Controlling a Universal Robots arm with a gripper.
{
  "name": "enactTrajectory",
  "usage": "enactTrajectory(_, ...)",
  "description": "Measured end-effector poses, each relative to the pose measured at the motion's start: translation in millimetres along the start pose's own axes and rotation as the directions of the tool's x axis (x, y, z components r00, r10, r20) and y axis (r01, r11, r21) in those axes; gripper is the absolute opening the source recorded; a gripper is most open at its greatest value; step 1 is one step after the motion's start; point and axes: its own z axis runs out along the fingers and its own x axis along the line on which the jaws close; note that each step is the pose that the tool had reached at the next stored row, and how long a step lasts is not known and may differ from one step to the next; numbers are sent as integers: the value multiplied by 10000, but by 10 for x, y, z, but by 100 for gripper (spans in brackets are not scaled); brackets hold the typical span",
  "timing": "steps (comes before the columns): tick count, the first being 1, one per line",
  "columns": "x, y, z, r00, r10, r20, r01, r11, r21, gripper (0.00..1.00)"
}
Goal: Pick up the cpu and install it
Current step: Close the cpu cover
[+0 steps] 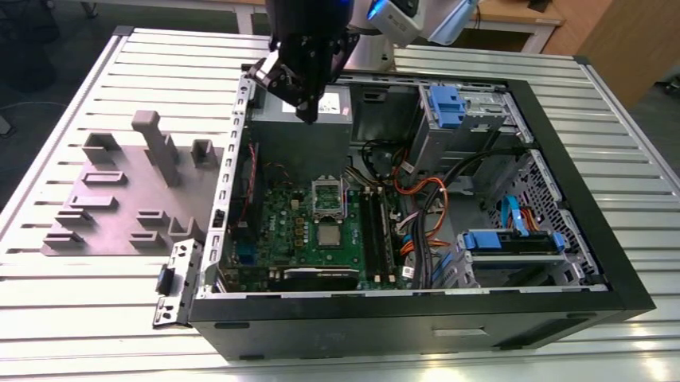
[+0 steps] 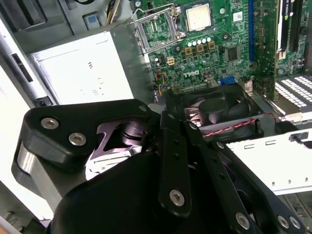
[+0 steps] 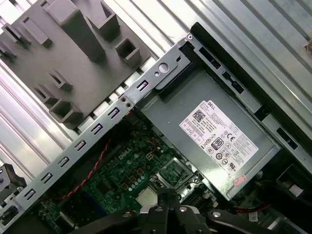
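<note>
Silvery cpu [image 1: 330, 235] on motherboard [image 1: 279, 208]; gripper [image 1: 308, 118] above motherboard beside PSU [image 1: 292, 127], fingers shut.

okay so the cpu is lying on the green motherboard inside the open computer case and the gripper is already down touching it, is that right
Not quite. The cpu does lie on the green motherboard inside the open computer case, but the gripper is not touching it. The exterior view shows it up over the motherboard, just beside the grey power supply, well apart from the chip.

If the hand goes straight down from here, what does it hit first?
Probably the motherboard: the hand hangs just beside the grey power supply in the exterior view. The cpu lies further along the motherboard. Depth is unclear.
</note>
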Motion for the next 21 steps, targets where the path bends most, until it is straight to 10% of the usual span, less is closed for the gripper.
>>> enactTrajectory(9,15,-18,83,9955,-951,-31,950,9955,-23,11)
enactTrajectory(21,66,-170,171,9953,-966,-32,966,9953,-23,11)
